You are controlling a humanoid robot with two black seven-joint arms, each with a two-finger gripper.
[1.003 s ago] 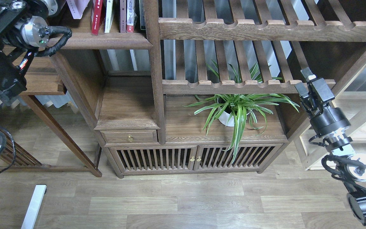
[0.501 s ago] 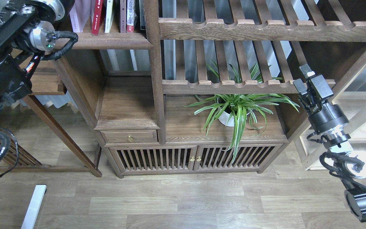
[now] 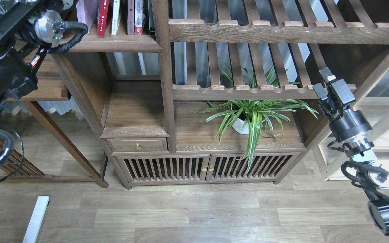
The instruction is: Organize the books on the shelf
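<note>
Several books stand upright at the top left on the dark wooden shelf [image 3: 113, 43]: a pale lilac book [image 3: 85, 11], a red book [image 3: 103, 17], a white-spined book [image 3: 115, 17] and three more thin ones [image 3: 134, 17] against the post. My left arm's wrist [image 3: 46, 22] sits just left of the lilac book, and its gripper is cut off by the top edge. At the right, beside the lower slatted rack, my right gripper [image 3: 326, 86] hangs open with nothing between its fingers.
Two slatted racks with scalloped rails [image 3: 265, 31] fill the bookcase's right half. A potted spider plant [image 3: 248, 118] stands below them. A small drawer [image 3: 137, 145] and slatted cabinet doors [image 3: 208, 167] lie underneath. A wooden stand's leg [image 3: 62, 141] is at the left, and a pale frame [image 3: 383, 135] at the right.
My left arm has moved right and upward toward the shelf. The lilac book has gone from leaning to nearly upright, closer to the red book. The right arm has hardly shifted.
</note>
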